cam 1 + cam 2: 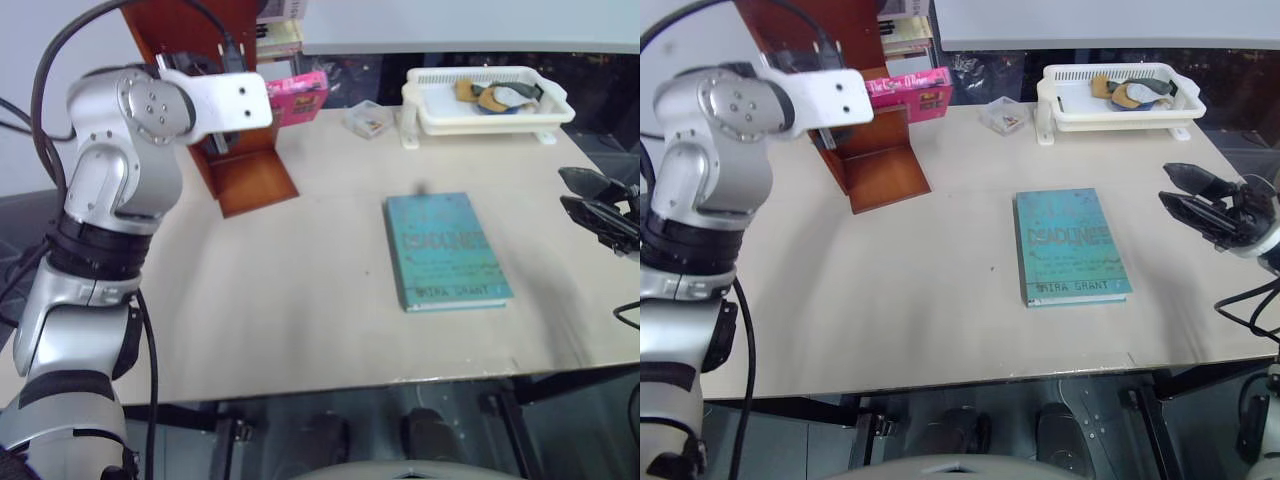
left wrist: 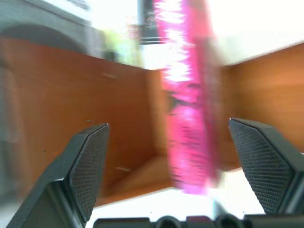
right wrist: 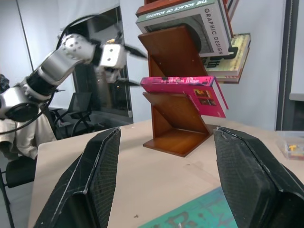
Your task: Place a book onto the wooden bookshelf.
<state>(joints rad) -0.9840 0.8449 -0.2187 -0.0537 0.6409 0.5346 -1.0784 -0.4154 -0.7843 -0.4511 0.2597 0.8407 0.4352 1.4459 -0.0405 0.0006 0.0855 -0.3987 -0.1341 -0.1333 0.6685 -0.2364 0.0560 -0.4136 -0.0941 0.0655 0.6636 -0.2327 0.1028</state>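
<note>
The book (image 3: 185,90), magenta-pink, lies on a slanted board of the wooden bookshelf (image 3: 173,121), right of centre in the right wrist view, its lower corner overhanging the board's edge. Its white spine lettering is too small to read. The left claw (image 2: 171,175) is released, jaws spread wide on either side of the book and clear of it; in the left wrist view the book is blurred, so any contact cannot be ruled out with certainty. Higher boards carry stacked volumes; one spine reads "GRAPHIC DESIGN" (image 3: 216,23), another ends "THE SOLACE OF SOARING".

At centre right of the left eye view a teal book (image 1: 445,250) lies flat on the worktop (image 1: 280,300), lettered "DEADLINES". A white basket tray (image 1: 487,100) sits at upper right. The right claw (image 1: 1200,205) hovers at the right edge, released and empty.
</note>
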